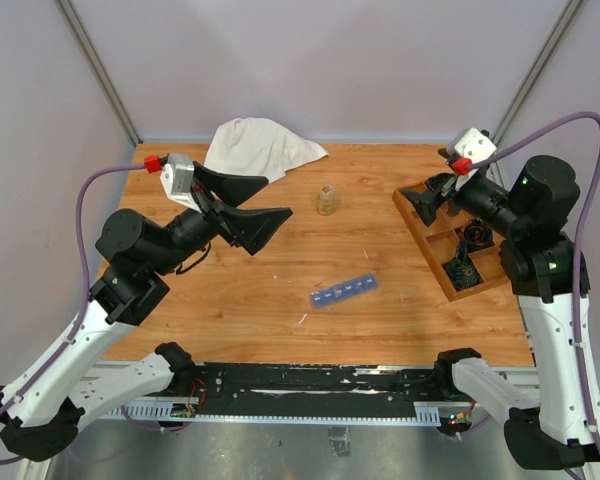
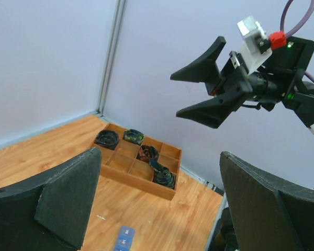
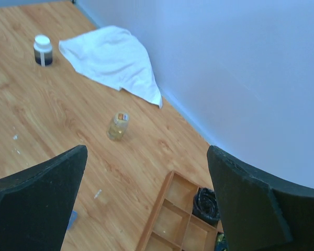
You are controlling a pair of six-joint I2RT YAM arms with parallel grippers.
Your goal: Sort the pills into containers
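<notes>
Right, my left gripper [image 1: 278,196] hangs high above the far-left part of the bench [image 1: 230,300], jaws spread wide and nothing between them. The right gripper [image 1: 413,207] is likewise fully open and empty, raised over the far end of the wooden tray [image 1: 432,262]. Working outward from there, the small jar [image 1: 327,199] with yellowish contents stands upright between the two grippers; I judge it somewhat nearer my left one. The pill-organizer strip [image 1: 343,291] lies flat on the bench, nearer the arm bases than either gripper and roughly midway between the arms, so neither has a clear advantage in reach. Its long axis runs across the bench from left to right, the right end angled slightly away from me. From the left wrist view only one end of the strip shows, at the bottom edge between my own fingers. For either arm, then, the approach is down and back toward the near edge, across the strip's narrow side.
</notes>
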